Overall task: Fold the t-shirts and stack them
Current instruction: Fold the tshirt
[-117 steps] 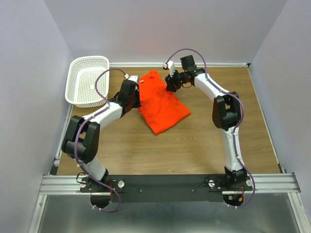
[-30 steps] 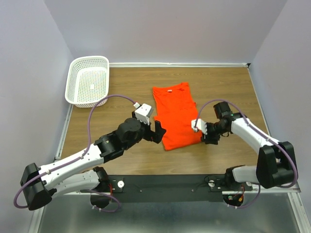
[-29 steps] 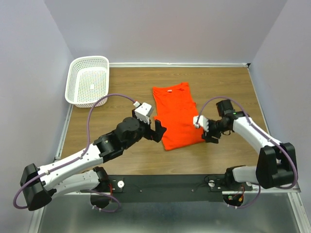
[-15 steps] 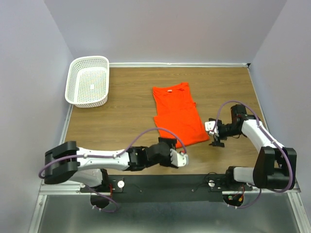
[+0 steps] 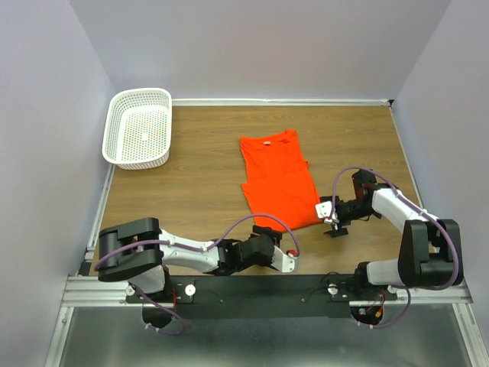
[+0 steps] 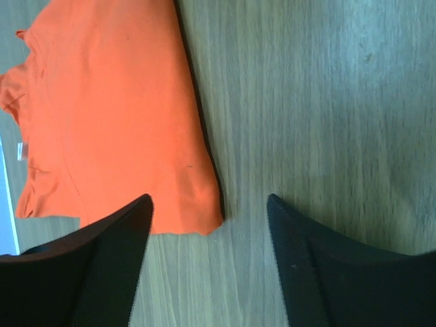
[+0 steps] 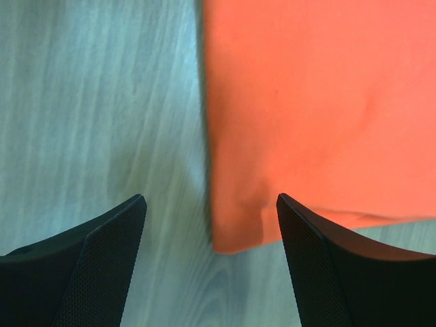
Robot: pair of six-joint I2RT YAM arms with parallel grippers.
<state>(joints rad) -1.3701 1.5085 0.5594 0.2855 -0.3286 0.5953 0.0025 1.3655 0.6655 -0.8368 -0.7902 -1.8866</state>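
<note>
Lying flat near the middle of the wooden table, the orange-red t-shirt is folded into a long, narrow shape. Its collar end points to the far wall and its hem end points toward the arm bases.

Only the overhead view gives the whole layout. A white mesh basket sits in the far left corner, well apart from the shirt. Both arms are drawn in low near the front of the table. The left arm stretches along the near edge, with its end below the shirt's hem. The right arm bends in from the right side, with its end just beside the shirt's near right corner. A small white mark shows at the neckline. From this height the claws are too small for their state to be read.

The wrist cameras settle that. In the left wrist view the left gripper is released. Its jaws stand well apart with nothing clamped, and they frame bare wood and one corner of the shirt. The cloth spreads up and to the left from that corner, and a dark shadow line runs along its edge.

In the right wrist view the right gripper is likewise released, jaws wide and holding nothing. Wood grain fills the left half, and the shirt fills the right half. The shirt's straight side edge runs down between the jaws to a rounded corner, where a second layer of fabric shows along the bottom.

Neither wrist view shows whether the claws touch the table.
</note>
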